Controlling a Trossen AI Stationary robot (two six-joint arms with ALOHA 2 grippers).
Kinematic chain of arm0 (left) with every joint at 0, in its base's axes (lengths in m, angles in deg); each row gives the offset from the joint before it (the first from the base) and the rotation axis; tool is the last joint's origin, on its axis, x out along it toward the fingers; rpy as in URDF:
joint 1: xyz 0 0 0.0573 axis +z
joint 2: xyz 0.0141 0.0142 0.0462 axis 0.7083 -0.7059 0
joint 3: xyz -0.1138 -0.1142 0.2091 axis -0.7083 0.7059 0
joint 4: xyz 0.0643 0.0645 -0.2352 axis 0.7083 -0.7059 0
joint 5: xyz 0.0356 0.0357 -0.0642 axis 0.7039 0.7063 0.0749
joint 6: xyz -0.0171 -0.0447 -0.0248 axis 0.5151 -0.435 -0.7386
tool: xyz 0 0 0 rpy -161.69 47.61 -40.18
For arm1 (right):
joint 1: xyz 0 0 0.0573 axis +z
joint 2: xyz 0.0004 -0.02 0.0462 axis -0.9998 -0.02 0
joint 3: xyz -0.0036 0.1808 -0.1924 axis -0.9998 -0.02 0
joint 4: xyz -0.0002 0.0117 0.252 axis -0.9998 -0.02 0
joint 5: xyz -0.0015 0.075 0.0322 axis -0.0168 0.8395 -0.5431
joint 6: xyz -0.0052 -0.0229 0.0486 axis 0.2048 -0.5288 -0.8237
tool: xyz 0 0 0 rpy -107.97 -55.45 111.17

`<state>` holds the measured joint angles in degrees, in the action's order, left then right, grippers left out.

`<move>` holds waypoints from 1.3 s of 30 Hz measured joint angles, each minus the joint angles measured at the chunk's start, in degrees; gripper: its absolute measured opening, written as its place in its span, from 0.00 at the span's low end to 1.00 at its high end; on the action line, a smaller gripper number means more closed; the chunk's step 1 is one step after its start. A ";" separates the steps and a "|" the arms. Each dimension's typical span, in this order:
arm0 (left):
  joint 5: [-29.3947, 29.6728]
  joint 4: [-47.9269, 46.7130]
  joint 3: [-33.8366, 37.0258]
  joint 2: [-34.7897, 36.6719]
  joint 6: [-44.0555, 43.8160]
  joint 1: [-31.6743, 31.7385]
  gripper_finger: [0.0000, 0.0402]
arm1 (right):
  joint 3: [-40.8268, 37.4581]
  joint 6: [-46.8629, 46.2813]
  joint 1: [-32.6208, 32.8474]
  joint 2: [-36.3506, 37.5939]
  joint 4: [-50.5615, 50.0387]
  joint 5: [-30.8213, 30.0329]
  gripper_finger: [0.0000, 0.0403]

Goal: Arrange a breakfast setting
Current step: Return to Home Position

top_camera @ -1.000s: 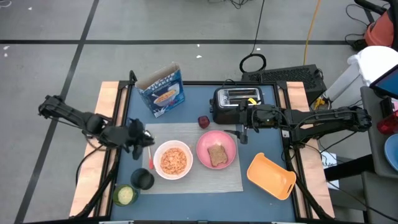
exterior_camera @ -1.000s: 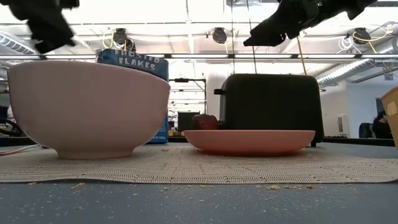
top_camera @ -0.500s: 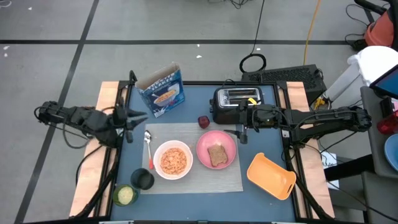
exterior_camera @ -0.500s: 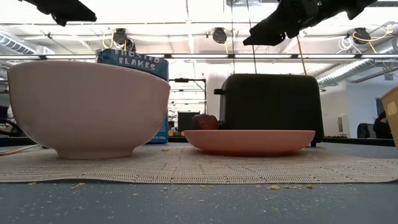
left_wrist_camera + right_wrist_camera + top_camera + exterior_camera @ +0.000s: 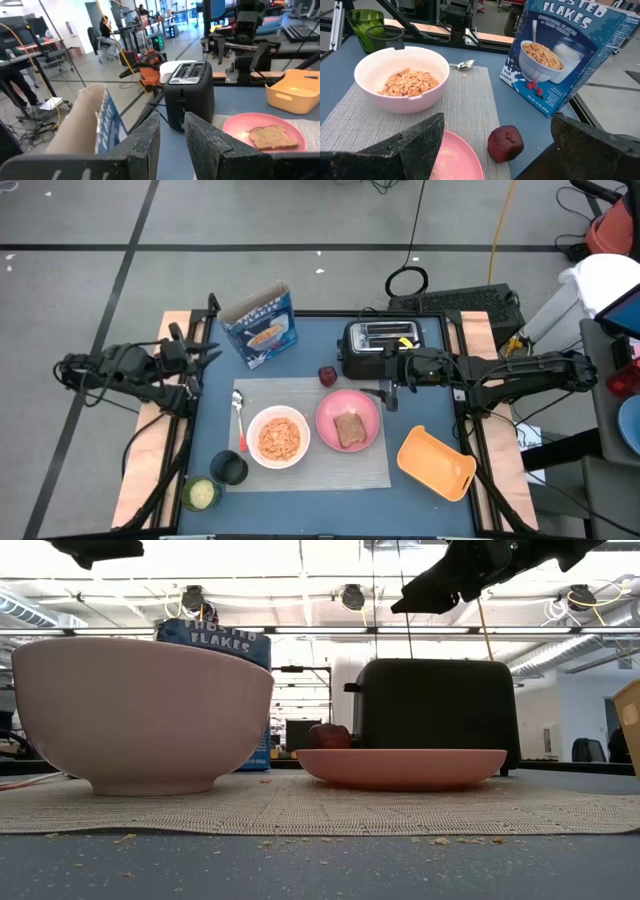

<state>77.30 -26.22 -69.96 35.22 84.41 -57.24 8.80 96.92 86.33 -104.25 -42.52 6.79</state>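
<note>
A grey mat (image 5: 310, 455) carries the white bowl (image 5: 278, 436) of cereal and the pink plate (image 5: 347, 420) with a brown toast slice (image 5: 349, 429). The metal spoon (image 5: 238, 412) lies flat along the mat's left edge, beside the bowl. A dark red fruit (image 5: 327, 375) rests on the table just beyond the mat. My left gripper (image 5: 208, 352) hangs in the air at the table's far left, well away from the spoon, its fingers (image 5: 150, 135) a narrow gap apart with nothing between them. My right gripper (image 5: 388, 393) hovers wide open above the plate's far right side.
A black toaster (image 5: 380, 347) stands at the back, a blue cereal box (image 5: 260, 327) at the far left. A yellow-orange dish (image 5: 436, 463) lies at the near right. A dark cup (image 5: 229, 469) and a green cup (image 5: 203, 494) stand at the near left.
My left gripper has drawn back from above the spoon toward the table's far left corner, rising and rolling its wrist as it went. The spoon, hidden under the gripper before, now shows lying on the mat beside the bowl.
</note>
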 joint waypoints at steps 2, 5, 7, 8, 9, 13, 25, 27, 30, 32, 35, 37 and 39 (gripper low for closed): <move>-0.05 -0.20 0.00 0.87 0.56 0.36 0.24 | 0.00 0.00 0.00 0.00 0.00 0.00 0.87; -0.09 -0.36 0.51 2.68 2.26 0.79 0.24 | 0.00 0.00 -0.02 0.00 0.00 0.00 0.87; -0.09 -0.49 1.89 4.72 2.75 1.06 0.24 | 0.00 0.00 -0.01 0.00 0.00 0.00 0.87; -0.09 -0.53 2.81 6.05 2.55 1.19 0.24 | 0.00 0.00 -0.01 0.00 0.00 0.00 0.87; -0.08 -0.54 3.90 7.59 1.97 1.32 0.24 | 0.00 0.00 0.00 0.00 0.00 0.00 0.87; -0.09 0.21 8.97 14.58 -0.35 1.32 0.24 | 0.00 0.00 0.00 0.00 0.00 0.00 0.87; -3.60 12.91 21.79 16.91 2.62 1.32 0.24 | 0.00 0.00 -0.02 0.02 0.49 -0.02 0.87; -3.68 15.65 24.85 16.90 2.41 1.32 0.24 | 0.00 0.00 -0.01 0.02 0.44 -0.02 0.87; -3.78 20.90 29.20 16.89 2.60 1.32 0.24 | -0.02 0.00 -0.01 0.02 0.44 -0.02 0.87; -3.80 25.12 31.82 16.95 2.76 1.32 0.24 | -0.01 0.00 -0.01 0.02 0.44 -0.02 0.87; -4.01 28.47 35.25 16.90 3.00 1.32 0.24 | -0.01 0.04 -0.01 0.02 0.44 -0.01 0.87; -4.78 31.14 37.13 16.90 2.96 1.32 0.24 | 0.00 0.07 -0.02 0.02 0.44 -0.02 0.87; -5.54 32.73 38.87 16.90 2.98 1.32 0.24 | -0.02 0.02 0.00 0.02 0.44 -0.01 0.87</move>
<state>71.76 6.52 -31.09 52.12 87.38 -55.93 8.78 96.94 86.33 -104.23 -42.08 6.78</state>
